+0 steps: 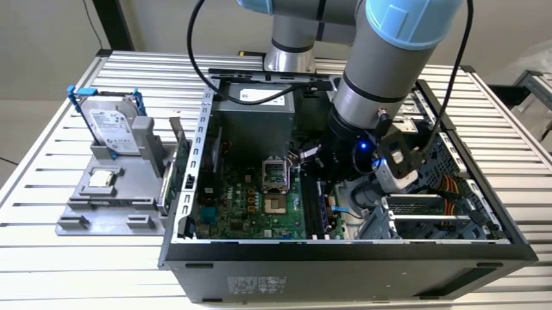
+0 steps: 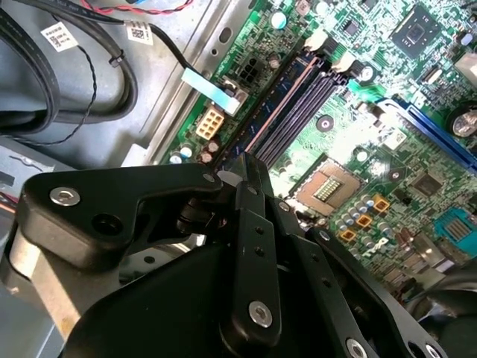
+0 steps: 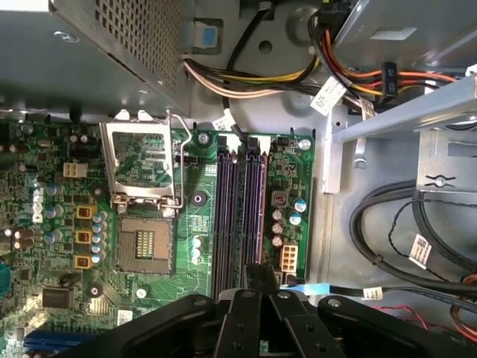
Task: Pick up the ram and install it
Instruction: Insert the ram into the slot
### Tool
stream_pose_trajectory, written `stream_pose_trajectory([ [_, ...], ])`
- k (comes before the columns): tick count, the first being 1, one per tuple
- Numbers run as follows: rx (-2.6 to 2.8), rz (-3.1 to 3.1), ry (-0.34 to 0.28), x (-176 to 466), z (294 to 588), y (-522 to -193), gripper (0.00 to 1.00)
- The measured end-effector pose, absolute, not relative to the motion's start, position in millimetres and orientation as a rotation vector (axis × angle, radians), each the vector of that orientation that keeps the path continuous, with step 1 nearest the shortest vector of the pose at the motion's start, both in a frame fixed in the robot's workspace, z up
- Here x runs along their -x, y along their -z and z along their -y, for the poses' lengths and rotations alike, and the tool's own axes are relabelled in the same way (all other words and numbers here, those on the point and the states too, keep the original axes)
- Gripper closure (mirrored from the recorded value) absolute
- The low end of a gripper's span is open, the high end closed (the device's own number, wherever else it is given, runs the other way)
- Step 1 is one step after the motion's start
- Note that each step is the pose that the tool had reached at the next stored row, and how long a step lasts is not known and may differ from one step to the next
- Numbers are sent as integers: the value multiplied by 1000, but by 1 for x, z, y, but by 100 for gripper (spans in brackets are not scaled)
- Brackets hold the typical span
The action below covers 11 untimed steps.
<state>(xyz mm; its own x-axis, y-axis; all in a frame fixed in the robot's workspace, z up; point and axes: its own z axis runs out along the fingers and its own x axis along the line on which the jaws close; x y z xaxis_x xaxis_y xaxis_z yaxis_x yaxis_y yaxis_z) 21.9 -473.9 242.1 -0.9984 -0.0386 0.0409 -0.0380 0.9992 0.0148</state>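
My gripper (image 2: pixel 242 165) hangs inside the open computer case (image 1: pixel 185 194), low over the middle of the dark memory slots (image 3: pixel 240 216) beside the empty processor socket (image 3: pixel 145 242). Its black fingers (image 3: pixel 262 277) are drawn together with nothing visible between them. A thin reddish-brown edge (image 2: pixel 279 104) runs along the slot nearest the board's rim, directly under the fingertips. It looks like the ram seated edge-up, though I cannot tell for sure. In the exterior view the arm's wrist (image 1: pixel 366 116) covers the fingers.
A grey parts stand (image 1: pixel 108 194) at the exterior view's left holds a silver hard drive in a blue frame (image 1: pixel 112 123) and a small square chip (image 1: pixel 103 177). Cable bundles (image 3: pixel 417 231), a drive cage (image 1: pixel 431 213) and the power supply (image 1: pixel 254 97) crowd the slots.
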Motion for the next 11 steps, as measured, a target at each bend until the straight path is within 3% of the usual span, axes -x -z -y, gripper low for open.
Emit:
stream_pose_trajectory([
  [11,-159,3096,20,-22,474,-242,100],
])
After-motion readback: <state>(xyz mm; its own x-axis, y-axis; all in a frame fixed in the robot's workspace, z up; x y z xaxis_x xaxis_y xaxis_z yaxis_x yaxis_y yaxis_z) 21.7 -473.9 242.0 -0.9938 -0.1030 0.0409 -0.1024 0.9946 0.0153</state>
